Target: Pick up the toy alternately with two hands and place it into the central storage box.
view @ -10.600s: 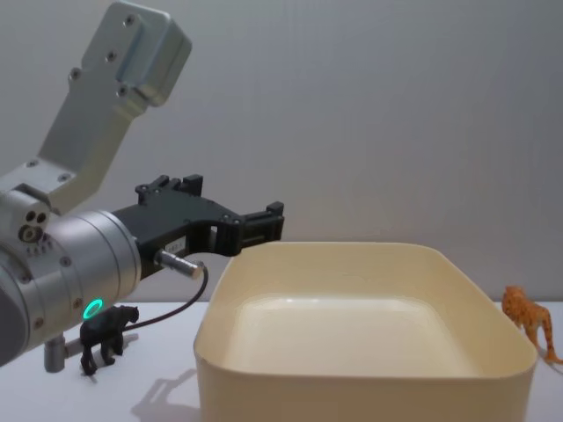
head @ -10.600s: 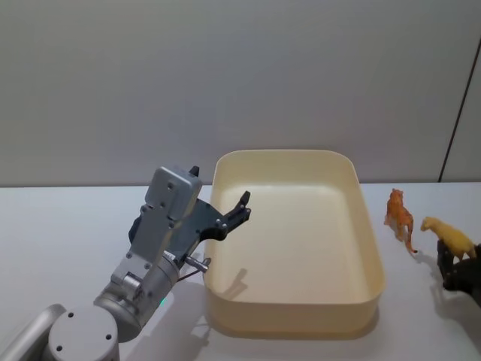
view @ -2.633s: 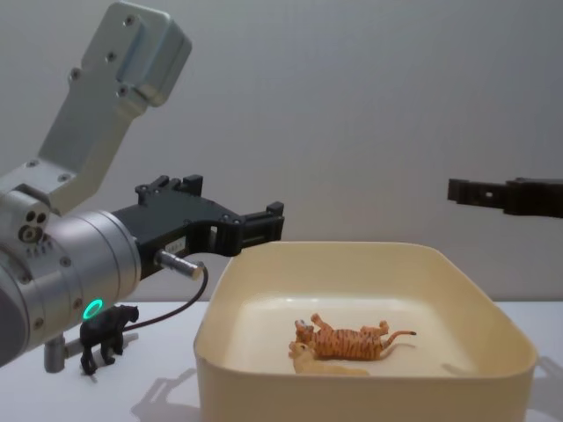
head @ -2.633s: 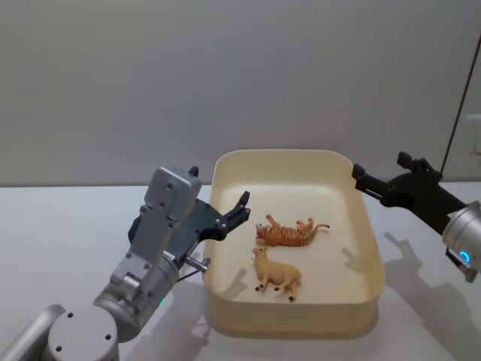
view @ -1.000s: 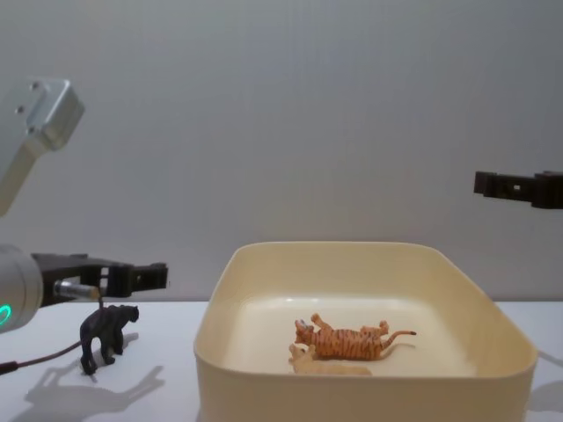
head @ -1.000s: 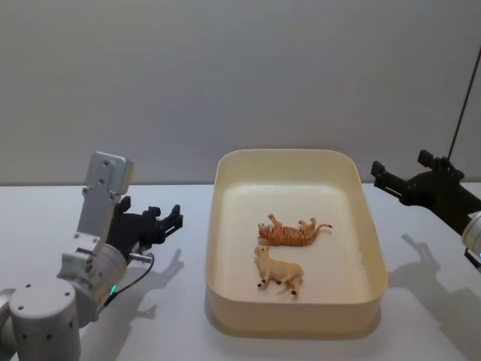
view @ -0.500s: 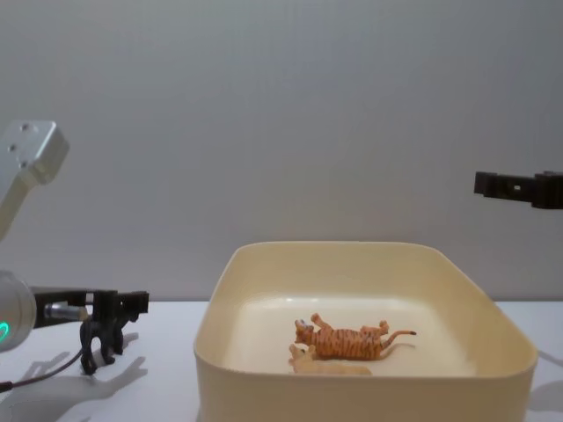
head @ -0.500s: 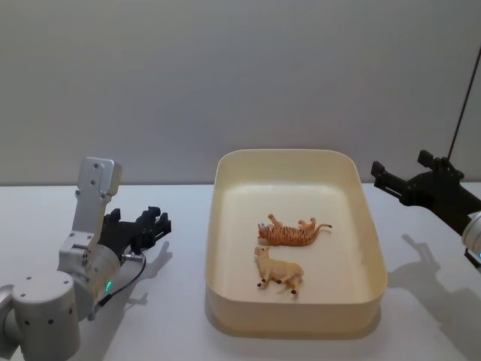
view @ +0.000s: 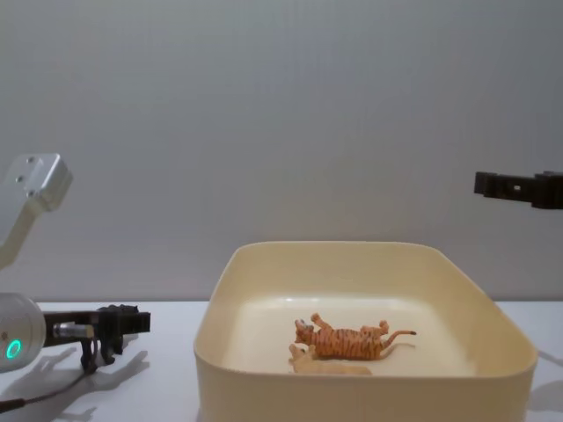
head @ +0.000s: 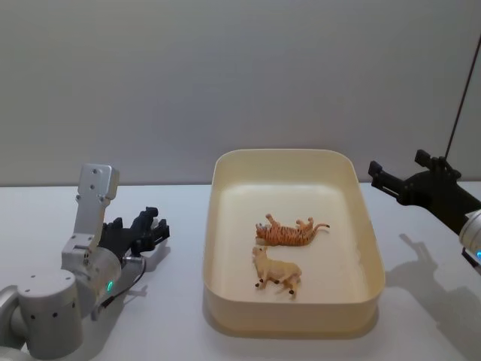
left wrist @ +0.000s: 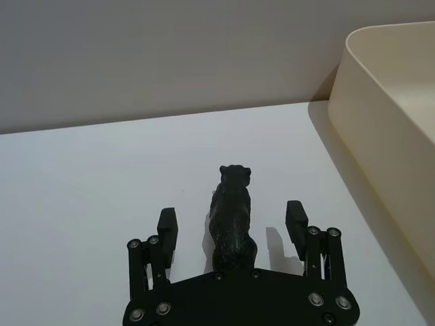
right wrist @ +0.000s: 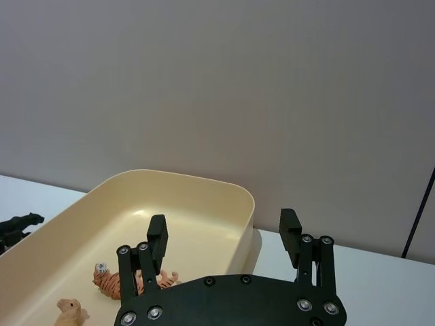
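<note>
Black panther toy (left wrist: 232, 217) stands on bench, between left gripper's (left wrist: 232, 229) wide-open fingers, ungrasped. Tiger (head: 291, 231) and lion (head: 276, 271) lie in storage box (head: 370, 241). Right gripper (head: 388, 183) open, empty, raised beside box.

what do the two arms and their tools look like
The left arm is thick silver cylinders with round end caps, a boxy silver link, a green ring light and a thin dark cable. Its left tool is a flat black plate with silver screws and two square-tipped fingers. The right tool is the same black design, on a silver arm.
</note>
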Action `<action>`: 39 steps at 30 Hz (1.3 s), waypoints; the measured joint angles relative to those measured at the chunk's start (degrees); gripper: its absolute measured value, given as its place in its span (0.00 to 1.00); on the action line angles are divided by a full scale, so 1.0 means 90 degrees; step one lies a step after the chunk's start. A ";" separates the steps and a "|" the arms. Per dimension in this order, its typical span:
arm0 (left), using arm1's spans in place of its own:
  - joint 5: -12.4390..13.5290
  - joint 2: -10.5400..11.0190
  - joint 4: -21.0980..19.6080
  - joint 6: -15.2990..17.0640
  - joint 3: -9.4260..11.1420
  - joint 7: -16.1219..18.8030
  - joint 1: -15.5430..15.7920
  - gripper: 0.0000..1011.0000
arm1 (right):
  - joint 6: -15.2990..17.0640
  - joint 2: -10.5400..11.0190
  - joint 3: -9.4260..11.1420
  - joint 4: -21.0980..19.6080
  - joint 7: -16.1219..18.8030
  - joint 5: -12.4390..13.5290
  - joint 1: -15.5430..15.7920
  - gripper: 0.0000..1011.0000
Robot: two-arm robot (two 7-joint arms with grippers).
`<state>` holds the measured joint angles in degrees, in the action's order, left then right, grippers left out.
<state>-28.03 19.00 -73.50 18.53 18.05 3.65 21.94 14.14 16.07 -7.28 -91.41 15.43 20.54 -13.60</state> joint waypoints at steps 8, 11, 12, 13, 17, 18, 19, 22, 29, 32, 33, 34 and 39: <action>-0.0023 -0.0067 0.0251 -0.0032 -0.0006 -0.0075 0.0104 0.77 | 0.0000 -0.0001 0.0000 0.0000 0.0000 0.0000 0.0000 0.99; -0.0028 -0.0080 0.0297 -0.0039 -0.0008 -0.0087 0.0124 0.67 | 0.0000 0.0000 0.0000 0.0000 0.0000 0.0000 0.0000 0.99; -0.0030 -0.0086 0.0322 -0.0043 -0.0009 -0.0096 0.0134 0.66 | 0.0000 0.0000 0.0000 0.0000 0.0000 0.0000 0.0000 0.99; -0.0031 -0.0090 0.0335 -0.0044 -0.0009 -0.0100 0.0140 0.62 | 0.0000 0.0000 0.0000 0.0000 0.0000 0.0000 0.0000 0.99; -0.0036 -0.0102 0.0379 -0.0049 -0.0010 -0.0113 0.0159 0.49 | 0.0000 0.0000 0.0000 0.0000 0.0000 0.0000 0.0000 0.99; -0.0037 -0.0106 0.0396 -0.0052 -0.0010 -0.0119 0.0166 0.49 | 0.0000 0.0000 0.0000 0.0000 0.0000 0.0000 0.0000 0.99; -0.0037 -0.0107 0.0401 -0.0052 -0.0010 -0.0122 0.0167 0.44 | 0.0000 0.0000 0.0000 0.0000 0.0000 0.0000 0.0000 0.99; -0.0039 -0.0109 0.0407 -0.0054 -0.0011 -0.0126 0.0170 0.35 | 0.0000 0.0000 0.0000 0.0000 0.0000 0.0000 0.0000 0.99; 0.0035 -0.0109 0.0335 -0.0009 -0.0011 -0.0163 0.0169 0.32 | 0.0000 -0.0001 0.0000 0.0000 0.0000 0.0000 0.0000 0.99; 0.0096 -0.0108 0.0270 -0.0007 -0.0011 -0.0213 0.0187 0.32 | 0.0000 0.0000 0.0000 0.0000 0.0000 0.0000 0.0000 0.99; 0.0119 -0.0108 0.0255 -0.0008 -0.0011 -0.0241 0.0194 0.32 | 0.0000 -0.0001 0.0000 0.0000 0.0000 0.0000 0.0000 0.99; 0.0137 -0.0109 0.0233 -0.0011 -0.0011 -0.0263 0.0206 0.32 | 0.0000 -0.0001 0.0000 0.0000 0.0000 0.0000 -0.0001 0.99; 0.0277 -0.0125 0.0110 -0.0058 -0.0002 -0.0493 0.0289 0.32 | 0.0000 0.0000 0.0000 0.0000 0.0000 0.0000 0.0000 0.99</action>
<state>-25.54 17.87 -72.51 18.00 18.03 -0.79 24.53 14.14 16.07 -7.28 -91.41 15.43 20.54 -13.61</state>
